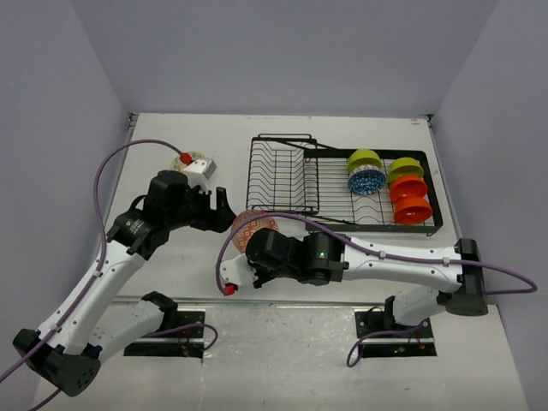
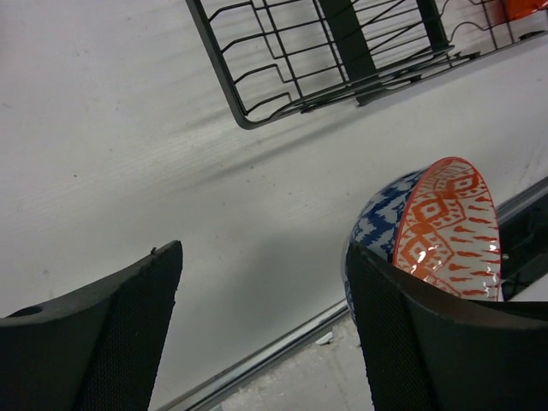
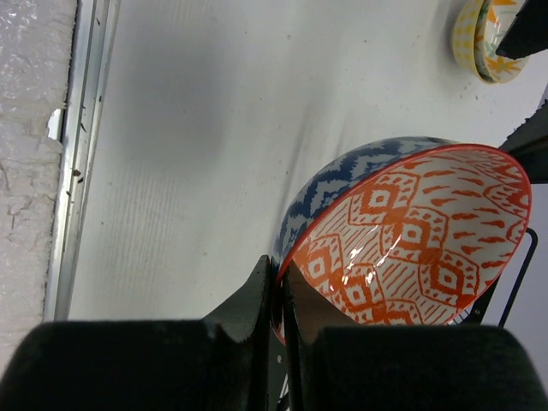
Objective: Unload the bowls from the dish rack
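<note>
Top view: your right hand carries the round glazed bowl with blue-patterned outside and orange-patterned inside well above the white bench, just in front of the black wire dish rack, apparently to pass it to your left hand

Left wrist view: left hand spread wide, empty, beside that bowl

Right wrist view: right hand pinched on the glossy rim, bowl tilted on edge

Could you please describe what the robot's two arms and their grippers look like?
The left arm and right arm are slim white links joined by bulky black joints. A purple cable runs along each, ending in a red plug. The left gripper and right gripper are black; the left one's fingers show a fine mesh texture.
</note>
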Robot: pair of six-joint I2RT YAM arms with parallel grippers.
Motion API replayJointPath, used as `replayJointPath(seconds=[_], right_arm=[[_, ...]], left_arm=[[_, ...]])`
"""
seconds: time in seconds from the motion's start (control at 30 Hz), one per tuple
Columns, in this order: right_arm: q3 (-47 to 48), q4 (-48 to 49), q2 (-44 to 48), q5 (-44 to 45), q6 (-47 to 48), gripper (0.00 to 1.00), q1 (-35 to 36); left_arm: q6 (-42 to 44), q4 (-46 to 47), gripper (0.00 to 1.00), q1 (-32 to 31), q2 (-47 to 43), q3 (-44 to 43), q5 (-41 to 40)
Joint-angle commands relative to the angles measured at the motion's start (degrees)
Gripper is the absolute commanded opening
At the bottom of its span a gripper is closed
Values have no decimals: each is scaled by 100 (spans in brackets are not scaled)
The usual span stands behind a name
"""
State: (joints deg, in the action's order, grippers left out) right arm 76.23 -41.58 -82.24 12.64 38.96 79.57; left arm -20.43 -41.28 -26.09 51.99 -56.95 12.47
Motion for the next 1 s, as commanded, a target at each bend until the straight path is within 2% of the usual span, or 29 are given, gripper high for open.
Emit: replayJointPath(seconds=[0.0, 0.03, 0.1, 0.13, 0.27, 0.3, 0.43, 0.6, 0.73, 0.97], right_arm=[[463, 423, -99, 370, 200, 0, 15], [524, 423, -126, 396, 200, 0, 15], [621, 397, -161, 406, 191, 0, 6], [648, 379, -170, 397, 200, 0, 15], [587, 344, -118, 222, 173, 0, 6], [517, 344, -21, 3, 156, 0, -12], [411, 335, 295, -612, 156, 0, -143], [200, 335, 822, -1439, 173, 0, -618], [77, 230, 832, -1458, 252, 0, -688], [50, 124, 613, -1388, 208, 0, -759]], left_arm=[[-58, -117, 77, -388, 127, -273, -665], [-84, -204, 67, -545, 232, -308, -832], [-154, -284, 61, -756, 390, -361, -1220], [-190, -276, 61, -818, 409, -404, -1221], [-400, -258, 79, -924, 260, -598, -1921], [-479, -258, 87, -916, 164, -720, -2011], [-682, -223, 99, -916, -57, -976, -2231], [-779, 137, 100, -924, -259, -1064, -1793], [-788, 366, 100, -916, -110, -1064, -1074], [-770, 489, 100, -1091, 408, -1055, -860]])
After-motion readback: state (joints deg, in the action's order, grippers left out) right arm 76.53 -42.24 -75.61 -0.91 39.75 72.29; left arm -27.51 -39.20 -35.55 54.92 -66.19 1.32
